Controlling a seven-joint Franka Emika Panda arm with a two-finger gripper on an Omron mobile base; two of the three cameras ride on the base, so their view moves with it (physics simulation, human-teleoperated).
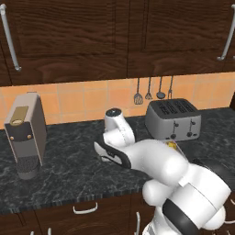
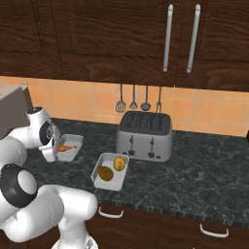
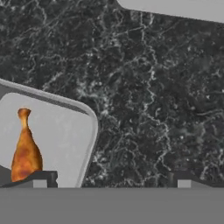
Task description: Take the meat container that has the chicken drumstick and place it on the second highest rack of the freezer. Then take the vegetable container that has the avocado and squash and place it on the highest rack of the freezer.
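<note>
The meat container [image 2: 73,141] is a shallow pale tray on the dark counter, left of the toaster, with an orange-brown chicken drumstick [image 3: 25,148] in it. My gripper [image 3: 111,181] hangs open just above its rim [image 3: 89,131]. One fingertip [image 3: 41,179] is over the tray's inside and the other is over bare counter. The vegetable container [image 2: 99,184] lies nearer the counter's front edge, holding the avocado [image 2: 105,172] and the yellow squash [image 2: 119,163]. The gripper holds nothing.
A silver toaster [image 2: 144,136] stands behind the vegetable container, with kitchen utensils [image 2: 138,99] hanging on the tiled wall above it. A coffee machine [image 1: 25,133] stands at the counter's left end. Dark wooden cabinets [image 2: 121,39] hang overhead. A pale flat edge [image 3: 175,6] crosses the hand view's top.
</note>
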